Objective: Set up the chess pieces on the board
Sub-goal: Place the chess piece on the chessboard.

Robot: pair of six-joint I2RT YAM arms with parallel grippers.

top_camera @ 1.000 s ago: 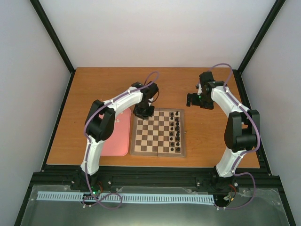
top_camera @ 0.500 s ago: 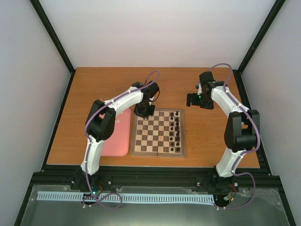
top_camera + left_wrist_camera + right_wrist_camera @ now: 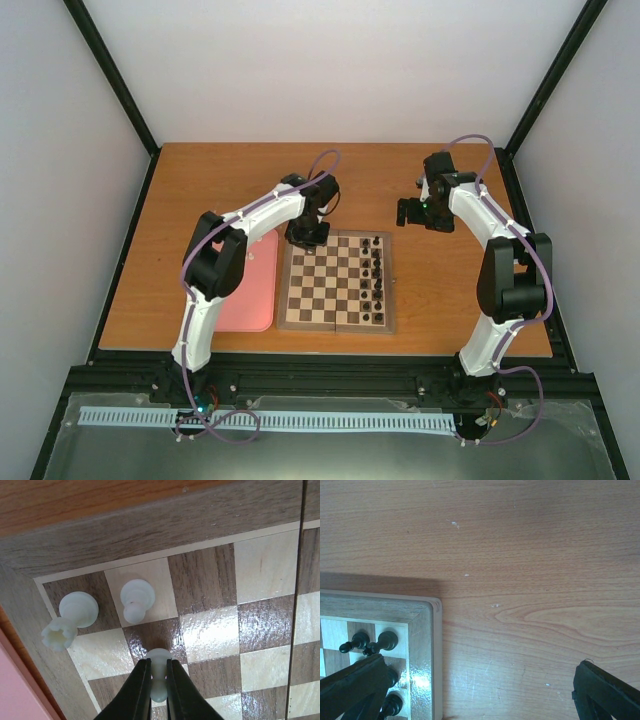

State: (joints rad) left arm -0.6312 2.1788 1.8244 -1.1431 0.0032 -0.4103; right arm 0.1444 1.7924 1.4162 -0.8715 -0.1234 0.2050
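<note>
from the top view we cannot make out any cream piece: the left gripper [image 3: 305, 235] covers the far left corner of the square wooden chessboard with light and dark checks [image 3: 338, 326], and anything there is too small to tell. the left wrist view fills this in. its black fingers [image 3: 137, 690] are closed on a small cream pawn [image 3: 158, 655], pinching its upper part, with the round base showing just past their tips over a dark square. we cannot tell whether the base touches the board. just beyond, a cream rook [image 3: 70, 617] stands on the dark corner square and a second cream pawn [image 3: 136, 599] on the light square beside it. a sliver of the plain pink rounded tray [image 3: 20, 690] is cut off at the lower left.

the right gripper [image 3: 477, 695] hangs wide open over the orange-brown wooden table [image 3: 520, 555], past the board's far right corner; only its finger ends show, cropped at the bottom corners. the small black chess pieces [image 3: 377, 270] line the board's right side in the top view, but the right wrist view catches only a few, partly behind one finger.
</note>
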